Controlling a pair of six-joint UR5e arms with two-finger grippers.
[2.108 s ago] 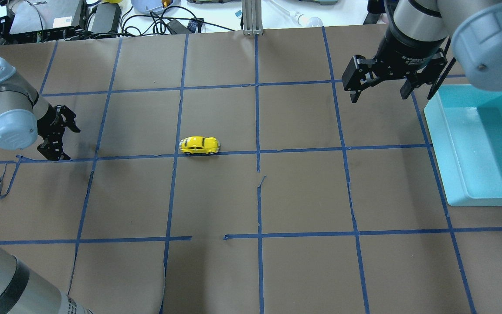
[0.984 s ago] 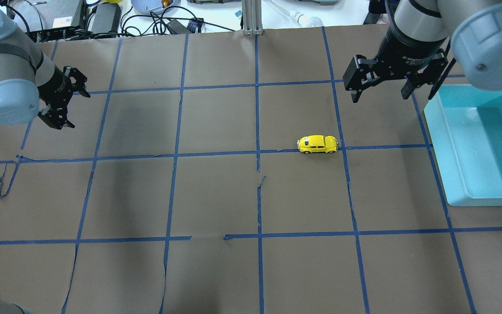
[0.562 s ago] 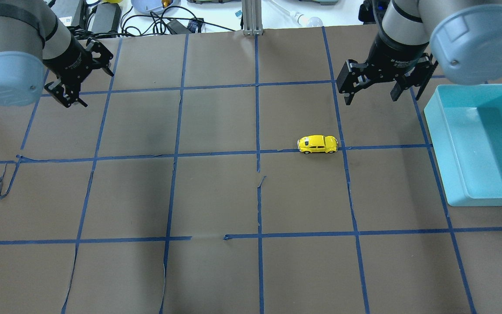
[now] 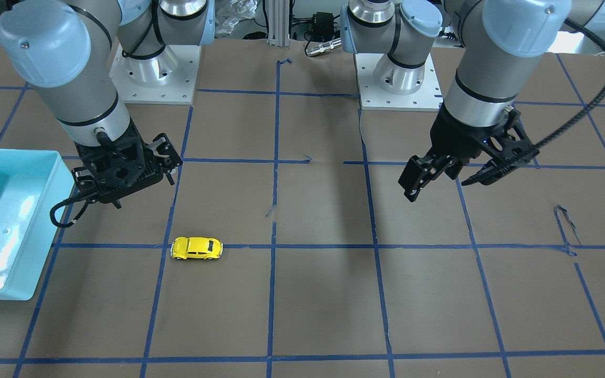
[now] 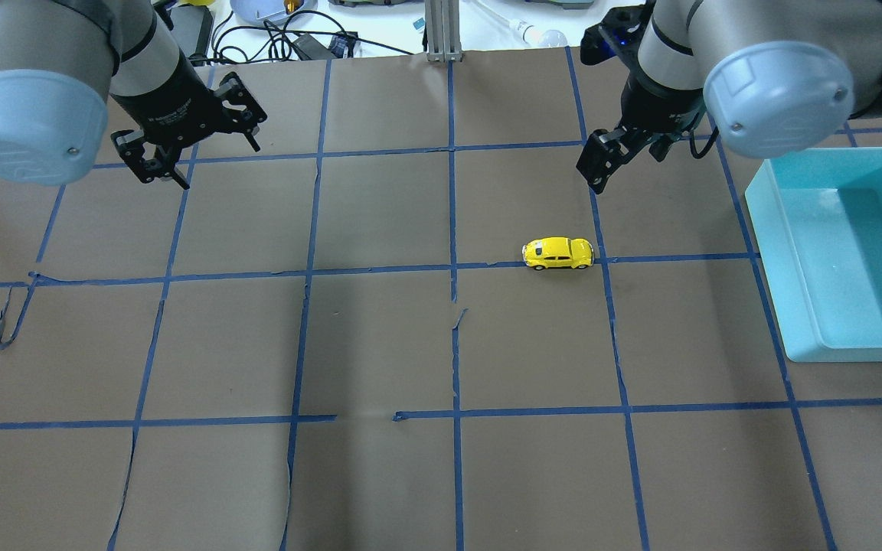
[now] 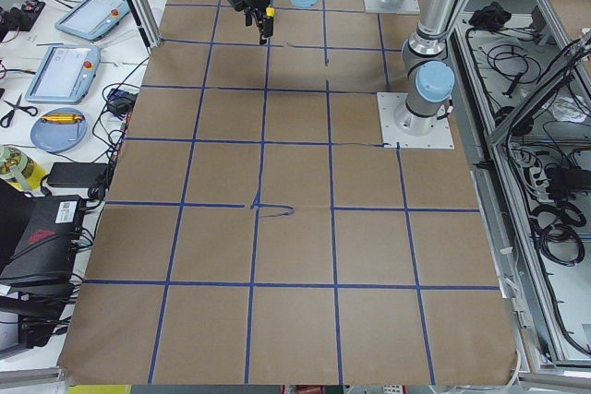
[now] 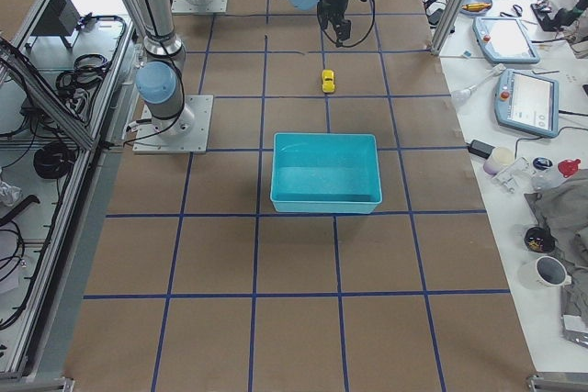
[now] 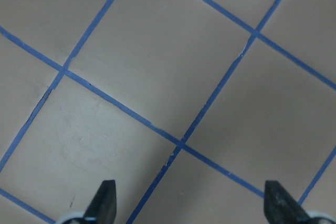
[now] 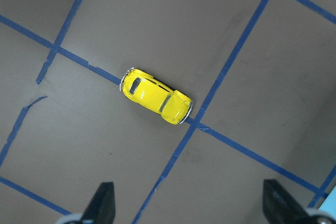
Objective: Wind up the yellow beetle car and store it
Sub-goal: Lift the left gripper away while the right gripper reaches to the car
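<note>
Both arms swinging inward since a moment ago, car resting

Right gripper (image 9: 190, 205) is hovering wide open near the yellow beetle car (image 5: 558, 253), which is sitting on a blue tape line (image 5: 380, 269), apart from the teal bin (image 5: 766, 252). Left gripper (image 4: 447, 184) is hanging wide open, its white lettering (image 5: 171, 116) unreadable.

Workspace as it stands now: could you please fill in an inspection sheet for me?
Surface: table under brown paper with a blue tape grid; loose tape strip near one edge.
Job's things: yellow beetle car on its wheels on a tape line, ungripped; teal bin apart from it.
Clutter: nothing seen.
Grippers: left claw open, holding nothing; right claw open, clear of the car.
Cables: black cable loop at the right wrist.
Surroundings: pendants and cords on side benches.
</note>
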